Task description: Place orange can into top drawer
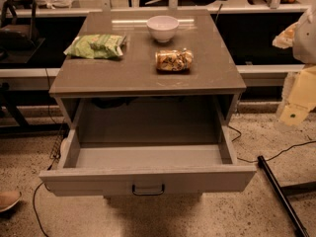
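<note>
The orange can (174, 60) lies on its side on the grey table top (98, 78), just in front of the white bowl. The top drawer (148, 180) is pulled wide open toward me; its inside shows nothing in it, and a dark handle sits at the centre of its front panel. My gripper (295, 113) hangs at the right edge of the view, off the table's right side and well above the drawer opening. It is well apart from the can and holds nothing that I can see.
A white bowl (162, 27) stands at the back of the table top. A green snack bag (95, 46) lies at the back left. A black pole (281, 196) and cables lie on the floor at right. A shoe (7, 200) shows at bottom left.
</note>
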